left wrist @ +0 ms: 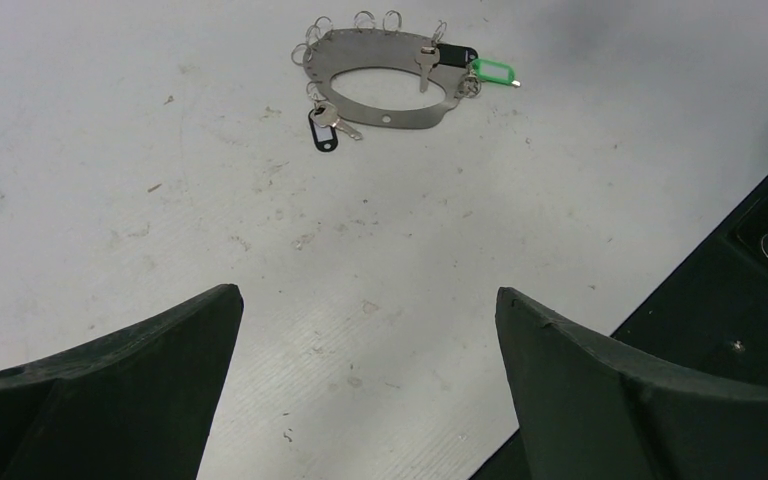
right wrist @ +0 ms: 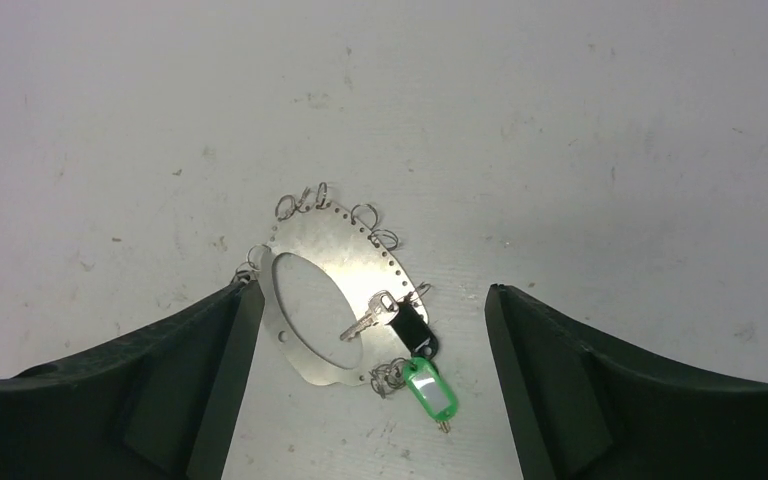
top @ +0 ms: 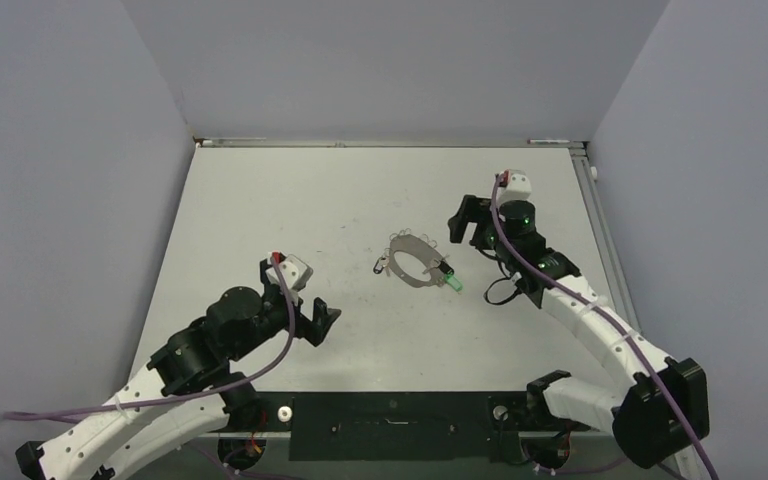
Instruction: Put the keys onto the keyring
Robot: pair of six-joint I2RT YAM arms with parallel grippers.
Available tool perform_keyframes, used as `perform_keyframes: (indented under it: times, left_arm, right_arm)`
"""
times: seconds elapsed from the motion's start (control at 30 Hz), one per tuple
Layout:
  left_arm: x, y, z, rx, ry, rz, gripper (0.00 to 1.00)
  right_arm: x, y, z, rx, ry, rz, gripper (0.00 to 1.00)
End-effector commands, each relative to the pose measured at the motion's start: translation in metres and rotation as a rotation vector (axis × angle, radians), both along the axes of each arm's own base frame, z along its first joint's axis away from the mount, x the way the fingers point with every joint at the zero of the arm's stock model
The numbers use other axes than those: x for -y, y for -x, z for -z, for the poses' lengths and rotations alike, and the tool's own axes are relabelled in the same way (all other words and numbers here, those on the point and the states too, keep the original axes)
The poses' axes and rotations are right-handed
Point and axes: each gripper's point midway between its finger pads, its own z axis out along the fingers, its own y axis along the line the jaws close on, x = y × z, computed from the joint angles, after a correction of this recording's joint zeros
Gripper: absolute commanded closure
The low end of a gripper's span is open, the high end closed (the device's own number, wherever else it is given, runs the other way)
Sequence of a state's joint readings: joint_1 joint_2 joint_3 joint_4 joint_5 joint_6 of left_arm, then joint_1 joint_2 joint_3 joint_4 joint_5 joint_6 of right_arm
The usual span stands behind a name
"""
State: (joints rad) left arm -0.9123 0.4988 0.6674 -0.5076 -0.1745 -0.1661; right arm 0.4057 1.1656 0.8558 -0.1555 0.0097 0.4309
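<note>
Black left gripper (left wrist: 370, 295) nearest, fingers spread, empty, well short of the keyring (left wrist: 390, 113). Black-tagged key (left wrist: 332, 118) at the keyring's near-left rim; second key (right wrist: 370, 320) lying across it. Right gripper (right wrist: 372, 288) off the keyring's far-right side, spread, empty. Likely best: steady the keyring, pinch a key by its head.

— Between the wide-spread fingers of the right gripper (right wrist: 375, 292)?
— A flat metal keyring (right wrist: 335, 255) with an oval hole, lying on the scuffed white table (right wrist: 560, 150), its left rim just beside the left finger.
— Along the rim?
— Small wire loops (right wrist: 300, 203), several on the far edge, a few bunched at the near edge.
— Any key?
— One silvery key (right wrist: 365, 322), resting across the keyring, joined to a black tag (right wrist: 412, 330). Just below that, a green tag (right wrist: 430, 390), off the near edge.
</note>
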Motion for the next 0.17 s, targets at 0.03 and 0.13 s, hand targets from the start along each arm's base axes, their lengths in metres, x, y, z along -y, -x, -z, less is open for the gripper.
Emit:
perform_keyframes:
  times: [0.03, 0.13]
  left_arm:
    - [0.0069, -0.0056, -0.0123, 0.026, 0.062, 0.015, 0.04]
    - [0.0056, -0.0072, -0.0099, 0.027, 0.051, 0.009, 0.04]
  right_arm:
    - [0.0088, 0.0012, -0.0274, 0.162, -0.034, 0.03, 0.15]
    - [0.0118, 0.0051, -0.0303, 0.176, -0.033, 0.056, 0.15]
